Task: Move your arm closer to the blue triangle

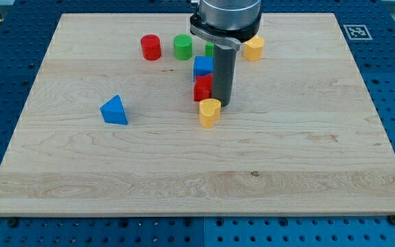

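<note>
The blue triangle lies on the wooden board at the view's left of centre, alone. My tip stands near the board's middle, well to the right of the triangle. The tip is just right of a red block and just above-right of a yellow heart-shaped block. A blue block sits right above the red one, beside the rod.
A red cylinder and a green cylinder stand near the view's top. A second green block is partly hidden behind the rod. A yellow block sits to the rod's right at the top.
</note>
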Motion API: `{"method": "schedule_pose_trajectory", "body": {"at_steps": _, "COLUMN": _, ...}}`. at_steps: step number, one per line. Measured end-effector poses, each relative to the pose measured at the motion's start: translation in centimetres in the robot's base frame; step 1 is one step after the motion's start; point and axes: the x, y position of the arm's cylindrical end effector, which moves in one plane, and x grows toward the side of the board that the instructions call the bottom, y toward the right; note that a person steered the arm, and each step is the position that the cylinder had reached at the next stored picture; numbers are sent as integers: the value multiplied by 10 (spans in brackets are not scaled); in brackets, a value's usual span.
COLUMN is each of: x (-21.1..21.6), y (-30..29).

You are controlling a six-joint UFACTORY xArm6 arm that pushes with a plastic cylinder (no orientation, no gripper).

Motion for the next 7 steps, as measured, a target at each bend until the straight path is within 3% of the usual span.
{"method": "schedule_pose_trajectory", "body": {"at_steps": 1, "x": 0, "y": 1}}
{"method": "schedule_pose_trajectory", "body": {"at_steps": 4, "x": 15, "y": 156}}
{"method": "schedule_pose_trajectory", "body": {"at_steps": 7, "x": 31, "y": 167}}
